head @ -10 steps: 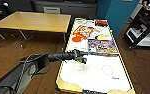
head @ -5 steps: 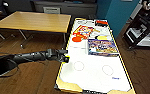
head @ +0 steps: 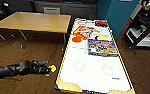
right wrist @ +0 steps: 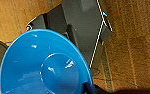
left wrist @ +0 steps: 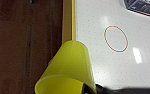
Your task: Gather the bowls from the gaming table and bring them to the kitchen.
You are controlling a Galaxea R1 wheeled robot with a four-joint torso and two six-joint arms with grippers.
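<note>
1. The left gripper (head: 49, 70) pinches the yellow bowl (head: 52, 68) over wooden floor (head: 36, 52), just left of the gaming table (head: 96, 77) edge.
2. The right gripper pinches the blue bowl (right wrist: 44, 65) by its rim.

Both bowls' (left wrist: 66, 67) near rims seem cut off.

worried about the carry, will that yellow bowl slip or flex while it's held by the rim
The yellow bowl looks like thin, glossy plastic, so probably light and somewhat slippery. Pinched at its rim by the left tool, it may flex or tilt. It seems unlikely to break if dropped.
</note>
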